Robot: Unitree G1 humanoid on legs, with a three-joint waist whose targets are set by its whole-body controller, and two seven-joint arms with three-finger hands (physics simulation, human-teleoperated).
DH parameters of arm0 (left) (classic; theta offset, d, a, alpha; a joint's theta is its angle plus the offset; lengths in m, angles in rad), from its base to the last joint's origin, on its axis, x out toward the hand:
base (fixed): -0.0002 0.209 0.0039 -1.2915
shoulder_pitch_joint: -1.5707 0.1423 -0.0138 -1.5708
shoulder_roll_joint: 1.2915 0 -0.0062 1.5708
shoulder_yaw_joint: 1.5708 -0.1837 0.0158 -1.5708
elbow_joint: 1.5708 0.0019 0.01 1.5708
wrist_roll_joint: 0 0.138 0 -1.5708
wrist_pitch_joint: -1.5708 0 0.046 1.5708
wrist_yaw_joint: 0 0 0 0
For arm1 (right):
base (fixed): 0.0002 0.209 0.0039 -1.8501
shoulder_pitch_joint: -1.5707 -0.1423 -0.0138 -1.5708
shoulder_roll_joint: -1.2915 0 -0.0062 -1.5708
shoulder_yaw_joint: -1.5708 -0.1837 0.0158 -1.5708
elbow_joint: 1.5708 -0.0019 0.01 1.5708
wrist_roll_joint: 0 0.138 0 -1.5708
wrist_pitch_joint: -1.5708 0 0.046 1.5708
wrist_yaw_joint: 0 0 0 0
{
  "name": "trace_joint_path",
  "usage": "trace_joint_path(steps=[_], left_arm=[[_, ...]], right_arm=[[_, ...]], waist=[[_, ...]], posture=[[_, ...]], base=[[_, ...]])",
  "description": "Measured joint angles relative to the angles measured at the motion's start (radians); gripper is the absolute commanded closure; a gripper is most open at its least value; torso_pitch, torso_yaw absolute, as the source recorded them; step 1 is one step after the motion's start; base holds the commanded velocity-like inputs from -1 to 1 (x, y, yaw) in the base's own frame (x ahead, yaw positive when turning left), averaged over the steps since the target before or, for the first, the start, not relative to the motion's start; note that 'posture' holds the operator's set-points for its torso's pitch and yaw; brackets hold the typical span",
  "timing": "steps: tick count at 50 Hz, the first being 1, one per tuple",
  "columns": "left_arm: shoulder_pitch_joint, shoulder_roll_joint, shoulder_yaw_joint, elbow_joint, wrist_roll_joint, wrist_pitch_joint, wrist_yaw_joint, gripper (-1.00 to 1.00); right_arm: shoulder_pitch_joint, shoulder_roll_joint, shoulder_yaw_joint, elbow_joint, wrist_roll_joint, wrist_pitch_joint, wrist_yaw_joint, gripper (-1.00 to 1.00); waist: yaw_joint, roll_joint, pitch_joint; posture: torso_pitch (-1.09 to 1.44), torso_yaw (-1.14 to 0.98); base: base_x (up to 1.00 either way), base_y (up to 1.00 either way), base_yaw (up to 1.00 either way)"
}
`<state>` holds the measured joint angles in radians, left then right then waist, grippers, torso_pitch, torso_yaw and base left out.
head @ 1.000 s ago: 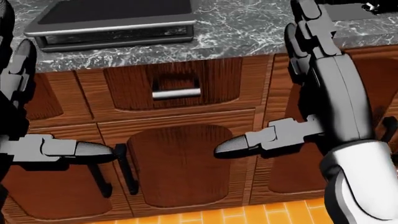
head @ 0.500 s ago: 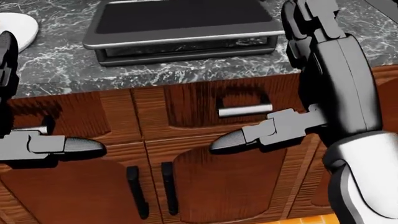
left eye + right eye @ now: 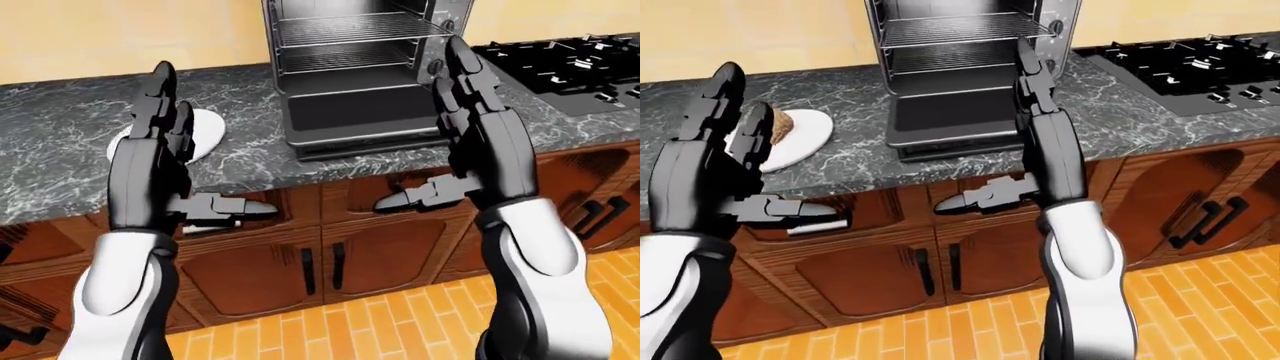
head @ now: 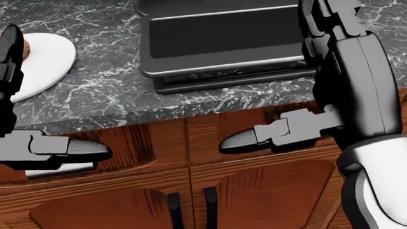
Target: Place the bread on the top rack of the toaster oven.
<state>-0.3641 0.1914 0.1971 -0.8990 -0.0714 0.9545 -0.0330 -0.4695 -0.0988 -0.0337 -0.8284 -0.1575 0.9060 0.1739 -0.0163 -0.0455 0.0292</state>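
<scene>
Bread (image 3: 779, 127) lies on a white plate (image 3: 800, 139) on the marble counter (image 3: 840, 161), left of the toaster oven (image 3: 960, 67), whose door (image 3: 950, 116) hangs open, showing its top rack (image 3: 960, 30). Both hands are raised with fingers held together, holding nothing: the left hand (image 3: 705, 169) stands just beside the plate, the right hand (image 3: 1045, 146) beside the oven's right edge. Wooden cabinets (image 3: 940, 262) sit below.
</scene>
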Motion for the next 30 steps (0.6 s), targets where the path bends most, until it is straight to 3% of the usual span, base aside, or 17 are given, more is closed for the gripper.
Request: trace_joint_path(steps=[2, 4, 7, 9, 13, 24, 25, 27, 30], left_arm=[[-0.008, 0.004, 0.000, -0.001, -0.001, 0.009, 0.002, -1.00], [-0.018, 0.006, 0.003, -0.010, 0.002, 0.010, 0.006, -1.00], [-0.020, 0.007, 0.009, -0.022, 0.003, -0.001, 0.008, -1.00], [-0.015, 0.005, 0.012, -0.014, 0.003, -0.009, 0.009, -1.00], [0.004, 0.009, 0.035, 0.010, 0.007, 0.000, 0.018, -1.00], [0.013, 0.007, 0.029, 0.006, -0.002, -0.036, 0.021, -1.00], [0.013, 0.004, 0.026, 0.008, -0.002, -0.041, 0.021, -1.00], [0.022, -0.003, 0.010, 0.012, -0.005, -0.040, 0.018, -1.00], [0.013, 0.001, 0.001, 0.016, -0.010, -0.022, 0.013, -1.00]], right_arm=[[-0.003, 0.000, 0.000, 0.005, 0.001, 0.001, -0.002, -1.00], [-0.006, -0.002, 0.002, -0.003, 0.005, -0.008, -0.001, -1.00], [-0.008, -0.003, -0.002, -0.010, 0.011, -0.018, -0.001, -1.00], [-0.019, -0.005, -0.001, -0.001, 0.011, -0.017, -0.003, -1.00], [-0.009, 0.002, 0.030, 0.009, 0.020, -0.006, 0.007, -1.00], [-0.007, 0.005, 0.033, -0.001, -0.007, -0.038, 0.019, -1.00], [-0.004, 0.005, 0.030, 0.003, -0.008, -0.041, 0.020, -1.00], [0.016, 0.005, 0.019, 0.007, -0.014, -0.041, 0.020, -1.00], [0.020, 0.000, 0.011, 0.010, -0.023, -0.022, 0.022, -1.00]], waist=[[0.002, 0.007, -0.009], [0.004, 0.028, -0.006], [-0.002, 0.079, 0.008], [-0.002, 0.128, 0.003], [0.016, 0.114, 0.008], [0.007, 0.011, 0.007], [0.003, 0.008, 0.005], [-0.005, 0.032, 0.014], [0.003, 0.027, 0.002]], posture=[[0.00, 0.00], [0.00, 0.00], [0.00, 0.00], [0.00, 0.00], [0.00, 0.00], [0.00, 0.00], [0.00, 0.00], [0.00, 0.00], [0.00, 0.00]], base=[[0.00, 0.36, 0.00], [0.00, 0.34, 0.00], [0.00, 0.32, 0.00], [0.00, 0.32, 0.00], [0.00, 0.33, 0.00], [0.00, 0.32, 0.00], [0.00, 0.25, 0.00], [0.00, 0.21, 0.00], [0.00, 0.23, 0.00]])
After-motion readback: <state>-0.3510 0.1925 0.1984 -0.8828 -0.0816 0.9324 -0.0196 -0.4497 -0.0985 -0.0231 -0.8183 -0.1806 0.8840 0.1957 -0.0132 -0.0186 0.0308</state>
